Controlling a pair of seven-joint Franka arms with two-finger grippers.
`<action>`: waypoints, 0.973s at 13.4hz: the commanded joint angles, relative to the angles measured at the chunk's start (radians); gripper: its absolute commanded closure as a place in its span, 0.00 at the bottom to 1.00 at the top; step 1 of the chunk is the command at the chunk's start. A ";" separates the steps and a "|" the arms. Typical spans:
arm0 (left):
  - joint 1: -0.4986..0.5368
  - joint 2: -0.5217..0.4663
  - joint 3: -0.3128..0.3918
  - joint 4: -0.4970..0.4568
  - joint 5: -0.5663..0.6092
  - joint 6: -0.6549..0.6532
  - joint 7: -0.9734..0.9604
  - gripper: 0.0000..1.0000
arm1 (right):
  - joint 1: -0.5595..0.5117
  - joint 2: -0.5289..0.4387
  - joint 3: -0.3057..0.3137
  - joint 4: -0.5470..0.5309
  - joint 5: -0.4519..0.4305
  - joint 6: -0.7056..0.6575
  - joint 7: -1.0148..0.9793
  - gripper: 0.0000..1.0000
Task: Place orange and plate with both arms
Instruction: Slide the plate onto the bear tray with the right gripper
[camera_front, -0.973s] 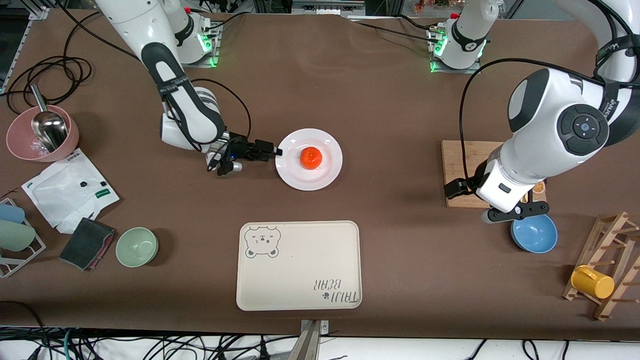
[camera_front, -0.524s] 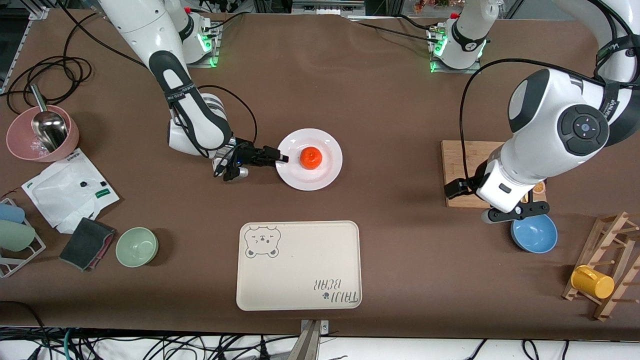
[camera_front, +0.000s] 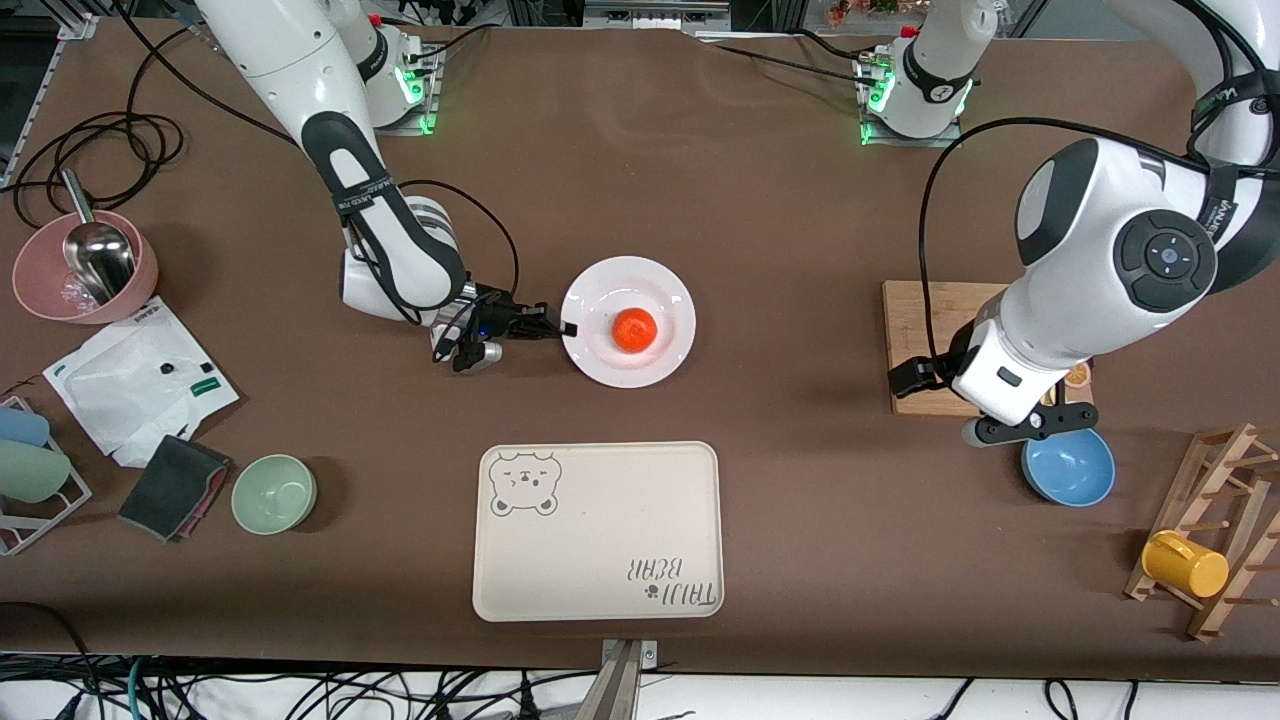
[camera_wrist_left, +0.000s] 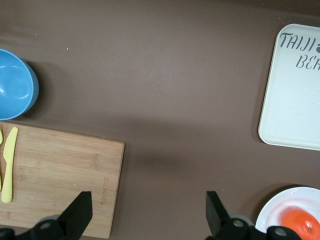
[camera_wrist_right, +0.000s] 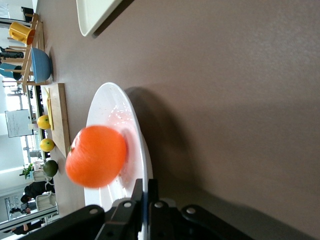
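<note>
The white plate (camera_front: 650, 285) lies mid-table with the orange (camera_front: 634, 329) on it. My right gripper (camera_front: 565, 328) reaches in level from the right arm's end and is shut on the plate's rim. In the right wrist view its fingers (camera_wrist_right: 138, 192) pinch the rim of the plate (camera_wrist_right: 112, 110), just beside the orange (camera_wrist_right: 96, 156). My left gripper (camera_front: 1020, 425) waits open and holds nothing, over the edge of the cutting board and the blue bowl. In the left wrist view the left gripper (camera_wrist_left: 148, 205) shows wide jaws over bare table, with the plate (camera_wrist_left: 287, 205) and orange (camera_wrist_left: 300, 225) off to one side.
A beige bear-print tray (camera_front: 597, 530) lies nearer the front camera than the plate. A wooden cutting board (camera_front: 930, 320) and blue bowl (camera_front: 1068, 470) sit under the left arm. A green bowl (camera_front: 274, 493), pink bowl with scoop (camera_front: 85, 265) and mug rack (camera_front: 1185, 563) stand at the table's ends.
My right gripper moved in to the plate's rim and closed on it. The plate and orange shifted slightly toward the left arm's end. The left arm stayed still.
</note>
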 joint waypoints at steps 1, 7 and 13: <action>0.010 -0.019 -0.010 -0.019 0.003 -0.004 0.021 0.00 | -0.006 0.031 -0.001 0.027 -0.018 0.016 -0.015 1.00; 0.010 -0.019 -0.010 -0.018 0.003 -0.004 0.016 0.00 | -0.035 0.030 -0.002 0.082 -0.007 -0.010 0.004 1.00; 0.008 -0.019 -0.010 -0.018 0.003 -0.004 0.016 0.00 | -0.098 0.028 -0.004 0.204 -0.016 -0.071 0.097 1.00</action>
